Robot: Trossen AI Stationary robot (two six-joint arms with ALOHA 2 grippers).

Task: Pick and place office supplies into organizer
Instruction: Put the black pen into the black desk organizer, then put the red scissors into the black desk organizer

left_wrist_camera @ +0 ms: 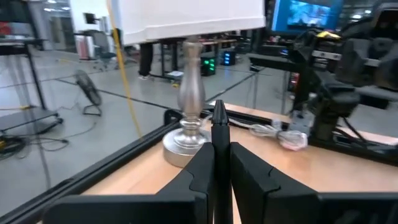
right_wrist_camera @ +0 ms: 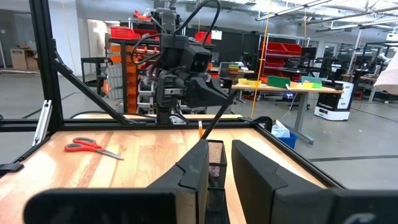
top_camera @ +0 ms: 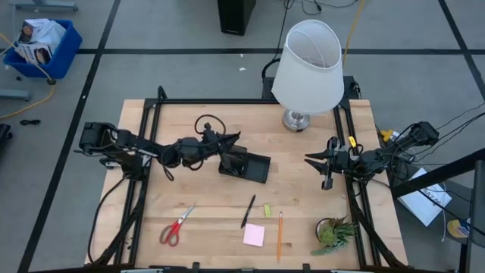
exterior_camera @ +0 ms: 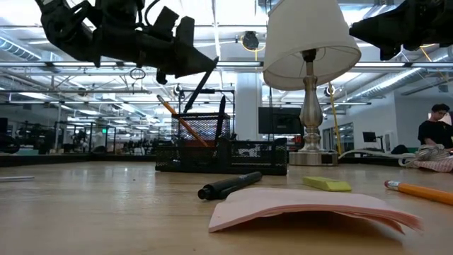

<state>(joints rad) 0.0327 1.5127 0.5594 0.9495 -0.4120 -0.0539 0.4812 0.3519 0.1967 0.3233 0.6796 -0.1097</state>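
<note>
The left pincer [top_camera: 231,142] is closed on a black pen [left_wrist_camera: 219,134], holding it tilted above the organizer [top_camera: 244,164], whose taller compartment contains an orange pencil [exterior_camera: 182,122] and a second pen [exterior_camera: 221,113]. The right pincer [top_camera: 312,158] waits at the counter's [top_camera: 197,197] right side, fingers slightly apart, holding nothing. Scissors [top_camera: 176,226], another pen [top_camera: 248,211], eraser [top_camera: 267,209], sticky-note pad [top_camera: 254,235] and pencil [top_camera: 279,236] lie on the counter's near part.

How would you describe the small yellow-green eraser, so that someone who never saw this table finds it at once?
Start at the potted plant in the table's near right corner. Beside it, toward the scissors, lie an orange pencil and a pink sticky-note pad. The yellow-green eraser lies just past them, between the pencil's tip and a black pen: the smallest, only greenish-yellow piece.
</note>
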